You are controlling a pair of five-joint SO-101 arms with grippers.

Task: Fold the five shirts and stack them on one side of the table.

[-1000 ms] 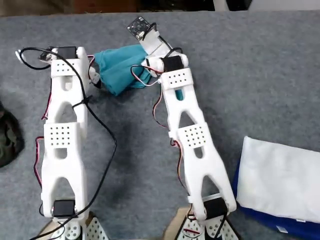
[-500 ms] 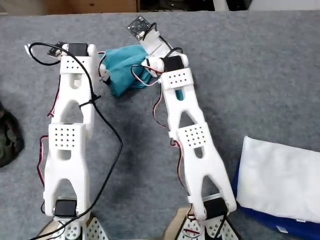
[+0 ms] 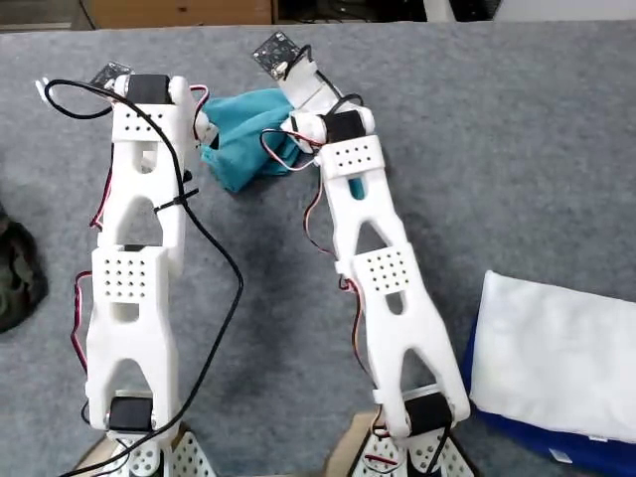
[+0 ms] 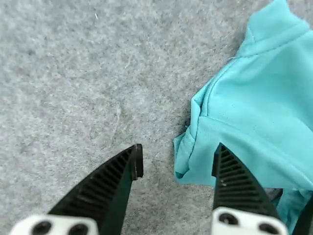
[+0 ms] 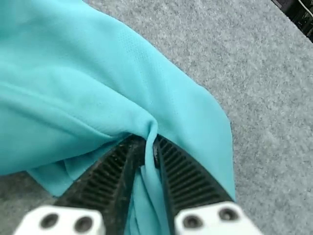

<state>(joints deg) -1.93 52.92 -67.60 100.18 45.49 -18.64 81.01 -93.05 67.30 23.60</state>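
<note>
Right wrist view showed the right tool (image 5: 149, 144) pinched shut on a fold of the one teal shirt (image 5: 73, 73). The left tool (image 4: 178, 159) gaped wide at that shirt's corner, over the grey desk (image 4: 73, 73). In the high view the teal shirt lay upper centre; at lower right, one white shirt (image 3: 556, 348) lay on one blue shirt (image 3: 507, 422); one dark garment (image 3: 15, 273) sat at the left edge.

**Figure: The table and the room's far edge**

The table (image 3: 517, 149) has a grey, felt-like top with a fuzzy nap, evenly lit. Beyond its far edge lie a brown wooden board (image 3: 179, 10), a dark gap (image 3: 348, 10) and a pale surface (image 3: 566, 8).
</note>
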